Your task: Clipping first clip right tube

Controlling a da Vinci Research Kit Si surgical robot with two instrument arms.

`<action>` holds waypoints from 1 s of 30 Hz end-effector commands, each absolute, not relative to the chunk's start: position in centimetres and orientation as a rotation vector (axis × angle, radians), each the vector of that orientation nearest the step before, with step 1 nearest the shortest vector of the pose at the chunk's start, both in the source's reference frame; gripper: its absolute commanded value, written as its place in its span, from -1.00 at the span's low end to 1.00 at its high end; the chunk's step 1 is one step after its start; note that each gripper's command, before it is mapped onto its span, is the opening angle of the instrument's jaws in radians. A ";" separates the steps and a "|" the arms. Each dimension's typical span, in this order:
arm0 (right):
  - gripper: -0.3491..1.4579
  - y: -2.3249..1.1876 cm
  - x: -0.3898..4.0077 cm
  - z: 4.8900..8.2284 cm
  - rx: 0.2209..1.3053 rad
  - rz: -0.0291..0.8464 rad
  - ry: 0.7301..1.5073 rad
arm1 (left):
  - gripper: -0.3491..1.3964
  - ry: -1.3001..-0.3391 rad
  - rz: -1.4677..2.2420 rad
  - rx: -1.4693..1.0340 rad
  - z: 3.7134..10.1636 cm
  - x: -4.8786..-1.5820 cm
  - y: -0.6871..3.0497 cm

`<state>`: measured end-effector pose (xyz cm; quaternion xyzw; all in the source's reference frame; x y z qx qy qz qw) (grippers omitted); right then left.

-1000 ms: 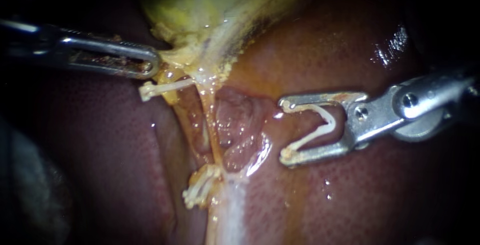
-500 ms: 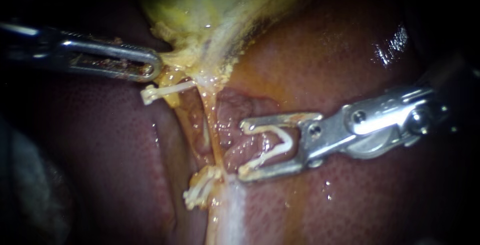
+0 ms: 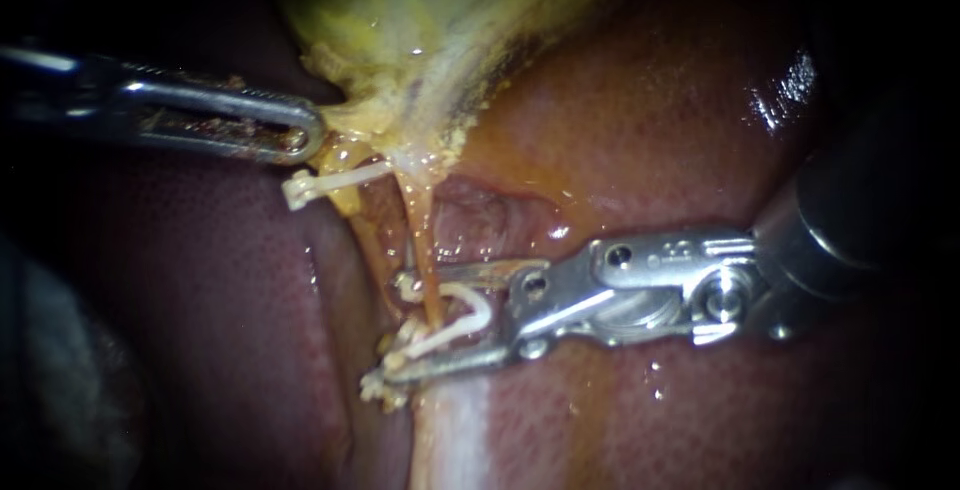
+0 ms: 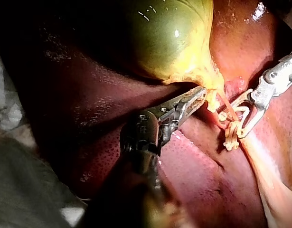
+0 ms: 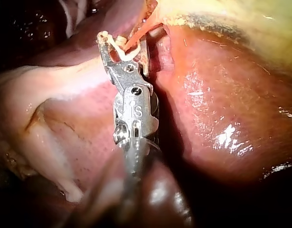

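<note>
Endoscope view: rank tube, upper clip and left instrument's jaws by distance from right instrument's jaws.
1. Tube: between the right instrument jaws, inside its loaded clip.
2. Upper clip: up-left of them.
3. Left instrument: farthest, up-left, gripping the gallbladder.

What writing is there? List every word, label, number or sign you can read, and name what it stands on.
Readable text: "IS".
On the silver metal right instrument: stamped letters on its body that read "IS".
On the silver metal left instrument: no marks show.
On the white plastic clip held in the right jaws, the yellow-green gallbladder and the dark red liver: nothing written.
</note>
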<state>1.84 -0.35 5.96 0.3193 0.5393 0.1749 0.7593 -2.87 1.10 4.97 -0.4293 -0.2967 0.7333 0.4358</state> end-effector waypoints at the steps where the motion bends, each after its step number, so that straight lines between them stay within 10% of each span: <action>1: -0.08 -0.35 1.85 5.96 0.698 0.384 1.183 | -1.00 -0.738 1.825 -1.068 4.97 -2.87 1.10; 22: -0.13 -0.64 1.80 5.57 0.854 0.310 1.236 | -1.00 -0.738 1.826 -1.069 5.01 -2.86 1.10; 30: -0.38 -0.55 1.79 5.55 0.884 0.413 1.207 | -1.00 -0.737 1.827 -1.069 5.02 -2.86 1.10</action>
